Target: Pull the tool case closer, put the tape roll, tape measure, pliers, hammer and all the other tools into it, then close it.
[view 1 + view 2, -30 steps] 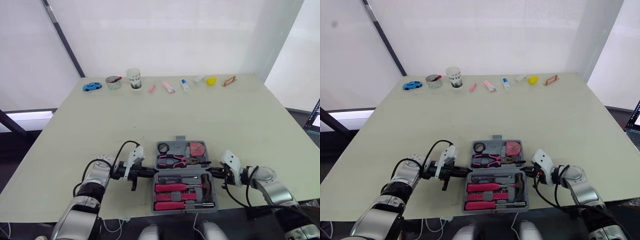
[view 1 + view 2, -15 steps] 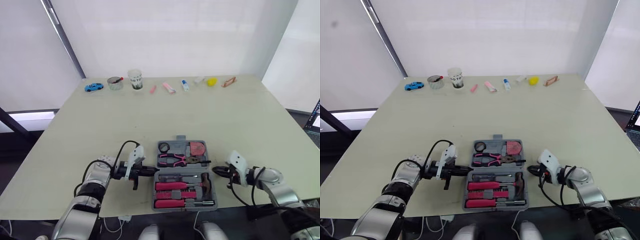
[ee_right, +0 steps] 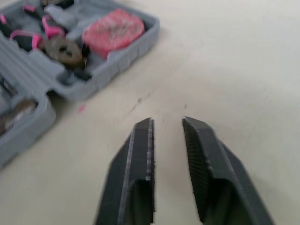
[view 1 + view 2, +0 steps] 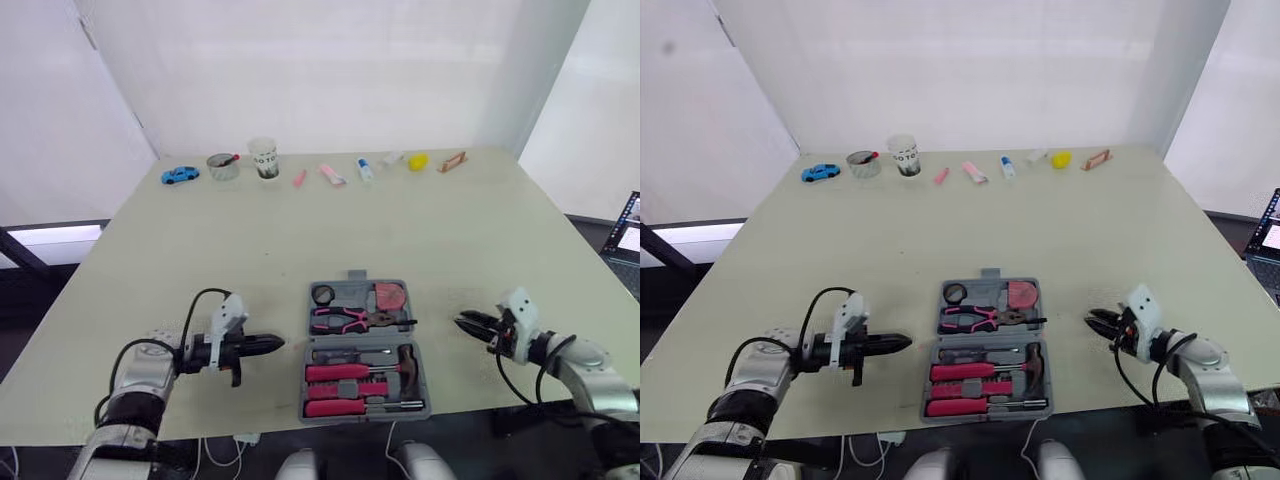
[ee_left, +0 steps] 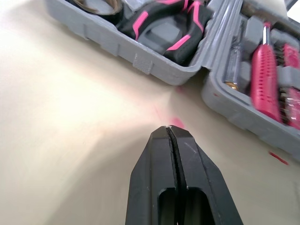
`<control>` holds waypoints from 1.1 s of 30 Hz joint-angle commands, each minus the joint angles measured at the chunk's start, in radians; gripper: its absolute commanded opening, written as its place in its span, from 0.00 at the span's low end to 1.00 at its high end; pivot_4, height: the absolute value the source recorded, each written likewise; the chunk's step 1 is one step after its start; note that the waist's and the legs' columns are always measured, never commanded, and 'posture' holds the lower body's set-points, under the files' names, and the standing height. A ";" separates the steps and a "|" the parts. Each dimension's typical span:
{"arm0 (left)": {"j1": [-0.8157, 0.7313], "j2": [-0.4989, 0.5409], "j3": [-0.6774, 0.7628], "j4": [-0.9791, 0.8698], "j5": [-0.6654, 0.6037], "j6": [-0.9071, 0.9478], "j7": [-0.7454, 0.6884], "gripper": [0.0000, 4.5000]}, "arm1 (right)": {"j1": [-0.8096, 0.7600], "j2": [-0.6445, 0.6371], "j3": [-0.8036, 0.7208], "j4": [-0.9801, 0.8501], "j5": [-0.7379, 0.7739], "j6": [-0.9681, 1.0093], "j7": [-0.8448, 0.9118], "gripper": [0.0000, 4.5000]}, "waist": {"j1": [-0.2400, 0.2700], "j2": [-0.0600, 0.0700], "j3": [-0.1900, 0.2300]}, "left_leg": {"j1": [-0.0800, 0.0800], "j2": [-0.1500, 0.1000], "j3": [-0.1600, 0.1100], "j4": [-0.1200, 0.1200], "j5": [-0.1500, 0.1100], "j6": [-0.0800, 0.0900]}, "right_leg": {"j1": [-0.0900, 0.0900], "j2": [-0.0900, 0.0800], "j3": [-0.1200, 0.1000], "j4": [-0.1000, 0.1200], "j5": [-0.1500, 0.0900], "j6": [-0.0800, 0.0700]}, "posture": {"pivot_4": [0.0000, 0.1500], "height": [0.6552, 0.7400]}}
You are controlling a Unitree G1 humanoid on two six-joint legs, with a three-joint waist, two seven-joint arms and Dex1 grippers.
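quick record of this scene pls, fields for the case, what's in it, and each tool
tool case: open, at near edge of table
in case: tape roll, tape measure, pliers, hammer, pink-handled screwdrivers
left tool: shut, beside case, not touching
right tool: open, beside case, not touching
far edge: blue toy car, paper cup

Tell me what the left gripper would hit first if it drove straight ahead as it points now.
The left gripper, shut, points at the open tool case. It would probably meet the case's side wall first, near the hinge between its two halves, though depth is unclear.
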State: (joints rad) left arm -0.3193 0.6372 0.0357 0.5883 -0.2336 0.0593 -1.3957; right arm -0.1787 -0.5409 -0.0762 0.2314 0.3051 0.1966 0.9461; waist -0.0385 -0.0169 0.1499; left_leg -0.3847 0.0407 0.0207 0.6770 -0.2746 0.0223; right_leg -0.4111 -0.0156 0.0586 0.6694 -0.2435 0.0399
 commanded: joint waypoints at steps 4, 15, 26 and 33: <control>0.101 0.006 0.029 -0.347 -0.141 0.107 -0.003 0.00 | -0.120 0.024 -0.013 -0.025 0.101 0.165 0.004 0.75 | 0.002 0.000 0.001 | -0.004 0.000 0.000 0.000 0.000 0.000 | -0.001 -0.002 -0.001 -0.006 0.001 0.001 | 1.00 1.00; 0.176 -0.037 -0.119 -0.632 -0.131 0.194 0.076 0.00 | -0.394 0.066 0.106 0.204 0.047 0.353 0.028 0.98 | -0.003 0.001 0.003 | -0.008 -0.001 0.000 -0.001 0.000 0.000 | -0.004 -0.001 -0.003 -0.007 0.001 0.001 | 1.00 1.00; 0.188 -0.032 -0.307 -0.583 0.000 0.163 0.103 0.00 | -0.629 0.139 0.178 0.616 -0.050 0.389 0.121 0.98 | -0.002 0.002 0.004 | -0.010 -0.001 0.001 -0.003 0.000 0.000 | -0.005 -0.001 -0.005 -0.008 0.001 0.001 | 1.00 1.00; 0.166 -0.039 -0.361 -0.463 0.067 0.114 0.123 0.00 | -0.715 0.186 0.152 0.783 -0.059 0.420 0.175 0.98 | -0.003 0.003 0.003 | -0.008 -0.001 0.001 -0.004 0.000 0.000 | -0.004 -0.002 -0.005 -0.007 0.001 0.001 | 1.00 1.00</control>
State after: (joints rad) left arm -0.1629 0.5962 -0.2915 0.0847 -0.2213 0.1615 -1.2940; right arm -0.8836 -0.3693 0.0794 0.9959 0.2497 0.6071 1.0979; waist -0.0414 -0.0139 0.1526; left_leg -0.3915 0.0397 0.0219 0.6734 -0.2747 0.0221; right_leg -0.4144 -0.0171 0.0540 0.6623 -0.2426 0.0405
